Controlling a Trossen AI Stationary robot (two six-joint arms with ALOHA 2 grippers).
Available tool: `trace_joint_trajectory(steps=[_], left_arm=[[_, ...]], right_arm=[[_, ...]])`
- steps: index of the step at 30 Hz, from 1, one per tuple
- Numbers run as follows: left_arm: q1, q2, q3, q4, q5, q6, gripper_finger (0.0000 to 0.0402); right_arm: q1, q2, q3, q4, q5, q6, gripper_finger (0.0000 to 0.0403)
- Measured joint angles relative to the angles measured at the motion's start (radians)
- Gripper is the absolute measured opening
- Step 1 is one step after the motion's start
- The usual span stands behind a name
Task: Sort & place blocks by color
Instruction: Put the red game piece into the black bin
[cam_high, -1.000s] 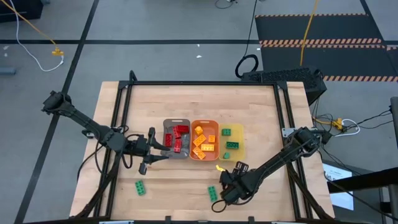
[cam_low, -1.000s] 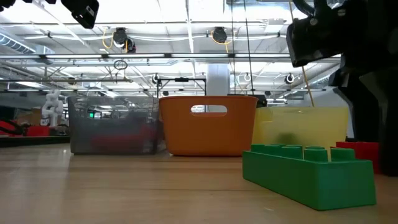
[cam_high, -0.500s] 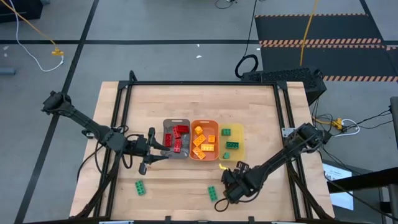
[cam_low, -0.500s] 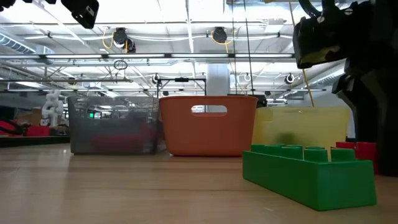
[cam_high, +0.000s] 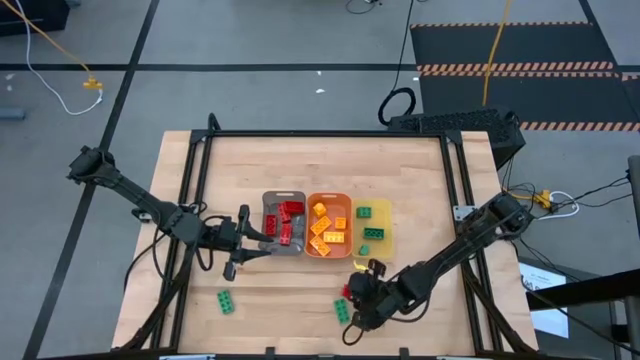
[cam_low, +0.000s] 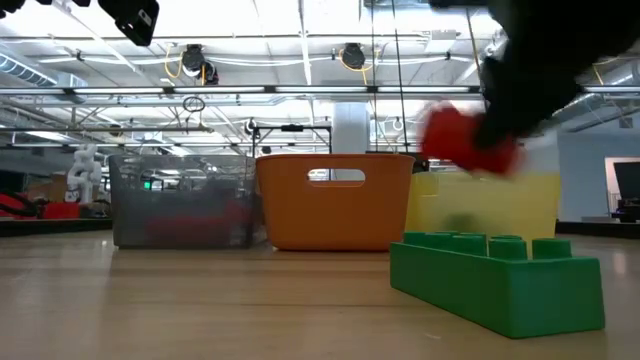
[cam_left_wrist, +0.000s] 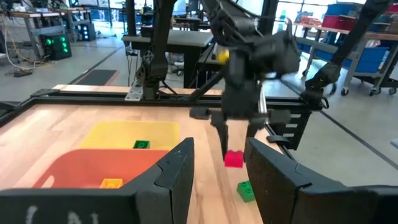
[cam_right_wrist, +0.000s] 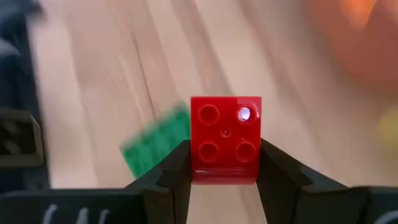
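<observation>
My right gripper (cam_high: 350, 296) hangs over the table's near side, shut on a red four-stud block (cam_right_wrist: 225, 137), also seen in the low view (cam_low: 465, 140). A long green block (cam_low: 495, 280) lies flat on the table just below and beside it (cam_high: 341, 310). A second green block (cam_high: 226, 301) lies near the near-left corner. Grey tray (cam_high: 272, 200) holds red blocks, orange tray (cam_high: 327, 197) orange ones, yellow tray (cam_high: 384, 232) green ones. My left gripper (cam_left_wrist: 217, 168) waits open beside the grey tray's left wall (cam_high: 258, 243). My right gripper pinches the red block by two opposite side walls (cam_right_wrist: 198, 163) between its two fingers (cam_right_wrist: 277, 168). The fingers come from above, pointing down (cam_left_wrist: 225, 134), and the block sits at their free ends. It is lifted clear of the table, studs facing up toward the wrist.
The three trays stand side by side at the table's middle. A black frame (cam_high: 320, 133) runs around the tabletop. Bare wood lies between the trays and the near edge, apart from the two green blocks.
My right gripper has risen and shifted a little toward the table's left, carrying the red block. The block stood on the table behind the long green block a second ago and now hangs clear above it. The green block has stayed where it was.
</observation>
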Motion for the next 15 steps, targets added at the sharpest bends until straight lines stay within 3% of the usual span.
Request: trace_joint_trajectory(steps=[5, 15], left_arm=[[0.003, 0.0, 0.0, 0.005, -0.001, 0.019, 0.0143], [0.019, 0.0, 0.0, 0.01, -0.002, 0.01, 0.0143]], right_arm=[[-0.036, -0.036, 0.004, 0.217, 0.138, -0.226, 0.0123], [-0.266, -0.023, 0.002, 0.439, 0.113, -0.532, 0.0123]])
